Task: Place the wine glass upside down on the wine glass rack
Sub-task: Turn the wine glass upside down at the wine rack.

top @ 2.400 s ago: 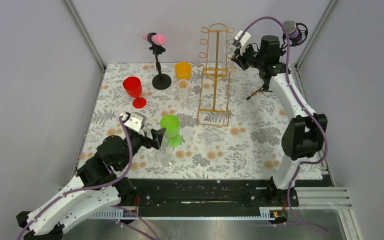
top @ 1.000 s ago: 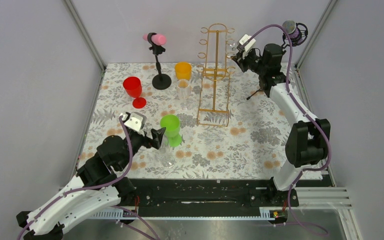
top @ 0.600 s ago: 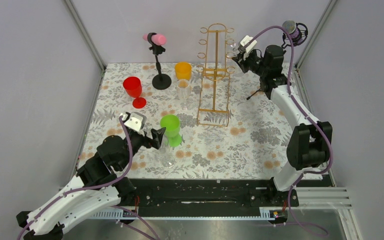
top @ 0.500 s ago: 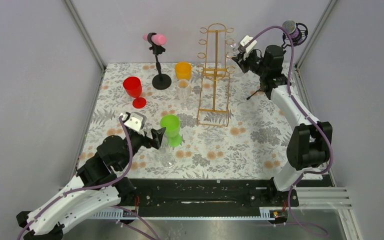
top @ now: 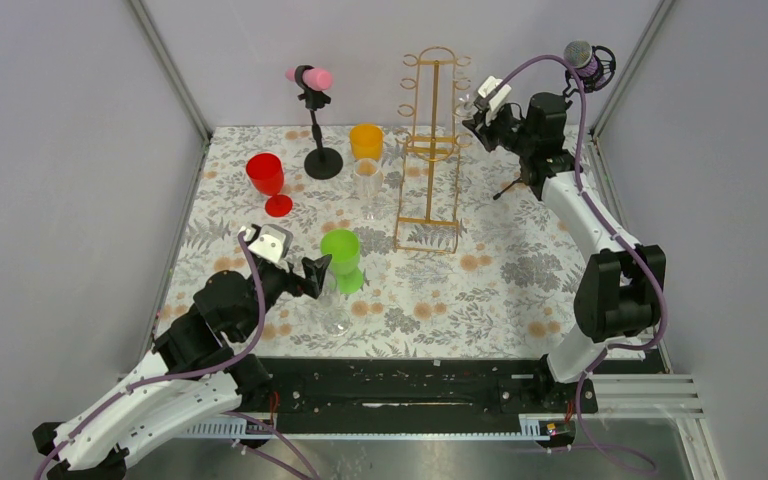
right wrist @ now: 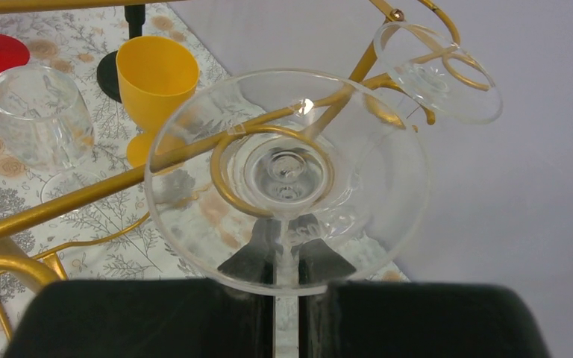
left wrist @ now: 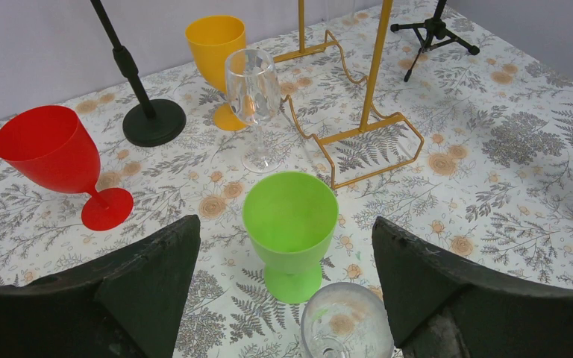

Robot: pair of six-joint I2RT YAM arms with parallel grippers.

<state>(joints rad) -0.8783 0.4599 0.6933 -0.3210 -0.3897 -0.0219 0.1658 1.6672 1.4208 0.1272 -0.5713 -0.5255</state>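
A clear wine glass [right wrist: 287,175] is held by its stem in my right gripper [right wrist: 289,253], which is shut on it, foot disc toward the camera. It hangs high beside the upper right hooks of the gold wine glass rack [top: 428,150]. A gold ring hook [right wrist: 224,179] shows at the stem behind the foot; I cannot tell if it encircles the stem. Another clear foot [right wrist: 436,71] sits on a higher hook. In the top view the right gripper [top: 472,110] is at the rack's right side. My left gripper [left wrist: 287,239] is open low over the table, nothing between its fingers.
Below the left gripper stand a green cup [left wrist: 291,220] and a clear glass [left wrist: 347,328]. A red cup [top: 266,175], an orange cup [top: 366,140], another clear glass [top: 367,185], a black stand with a pink top [top: 315,120] and a small tripod [top: 520,180] stand farther back.
The right arm has drawn slightly toward the front right, and its gripper has shifted slightly with the glass beside the rack's upper right hooks. The left arm has not moved.
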